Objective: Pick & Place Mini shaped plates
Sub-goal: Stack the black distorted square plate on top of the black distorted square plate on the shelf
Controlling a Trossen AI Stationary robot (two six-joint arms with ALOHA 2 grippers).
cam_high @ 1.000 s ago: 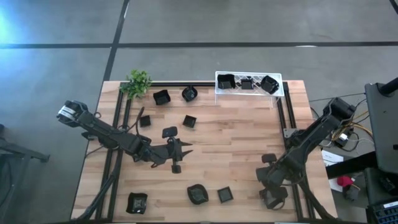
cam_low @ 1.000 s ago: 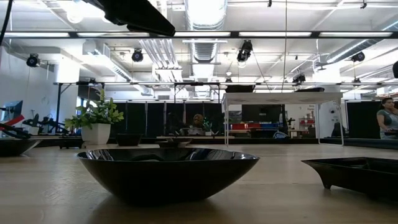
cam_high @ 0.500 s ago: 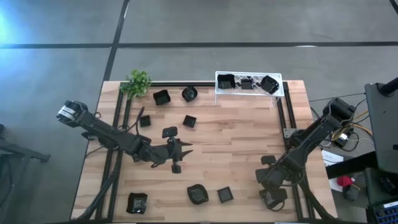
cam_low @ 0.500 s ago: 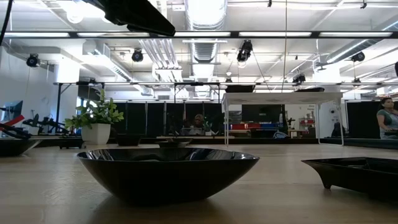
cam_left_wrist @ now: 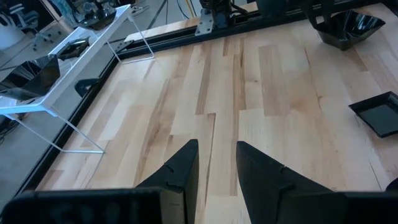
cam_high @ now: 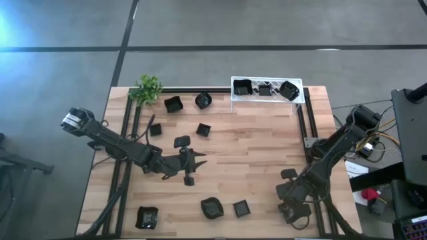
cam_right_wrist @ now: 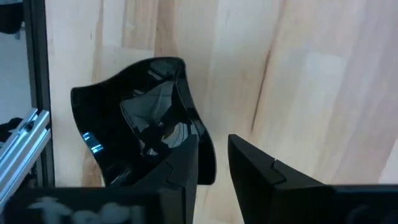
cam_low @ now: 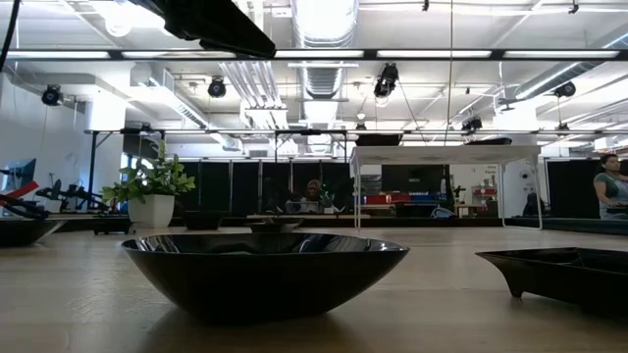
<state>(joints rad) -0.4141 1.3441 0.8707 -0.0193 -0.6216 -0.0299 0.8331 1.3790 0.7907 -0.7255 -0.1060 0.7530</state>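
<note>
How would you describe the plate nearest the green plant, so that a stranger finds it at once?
Start at the green plant on the table's far left corner. Just to its right, towards the white rack, lies a dark squarish plate. Its neighbour nearer the rack looks rounder.

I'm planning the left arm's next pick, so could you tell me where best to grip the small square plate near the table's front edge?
Probably by its raised rim: the small square plate lies flat and shallow, apart from its rounder neighbour, so come straight down and pinch one wall, one finger inside and one outside.
</note>
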